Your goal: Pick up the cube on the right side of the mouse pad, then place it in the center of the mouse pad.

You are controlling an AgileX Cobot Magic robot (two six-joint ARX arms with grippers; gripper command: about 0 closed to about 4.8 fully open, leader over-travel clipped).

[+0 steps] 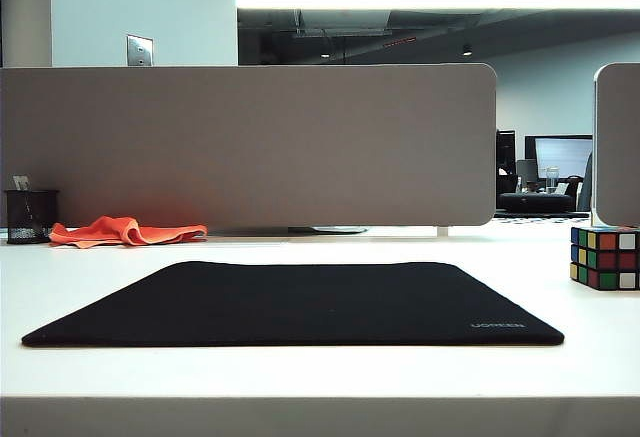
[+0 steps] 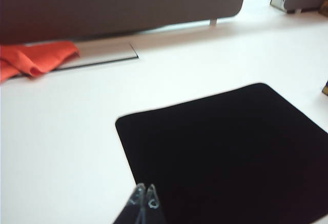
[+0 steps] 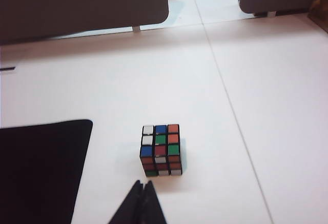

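- Far left of desk, exterior view: black mesh pen cup [image 1: 30, 216] against the grey divider panel [image 1: 248, 145].
- Just right of it: orange cloth [image 1: 125, 230] crumpled on the white table [image 1: 300, 377], at the divider's foot, well apart from the pad.
- Centre: mouse pad [image 1: 300, 304] lies flat, black, w/ grey "UGREEN" lettering at its near right corner. Nothing on it.
- Left gripper [image 2: 144, 198]: seen only in left wrist view, tips pressed together, holding nothing, held high above the table, in line with the pad's left edge in that view. Not visible in exterior view.
- Right gripper [image 3: 142, 190]: seen only in right wrist view, tips pressed together, empty, well above and back from the cube, not touching it.
- Cube [image 1: 604, 257]: on the table right of the pad, apart from the pad's right edge, sitting flat, partly cut by the exterior frame edge. Scrambled stickers, 3 rows per face.
- Behind cube: 2nd divider panel [image 1: 617, 145] at far right.
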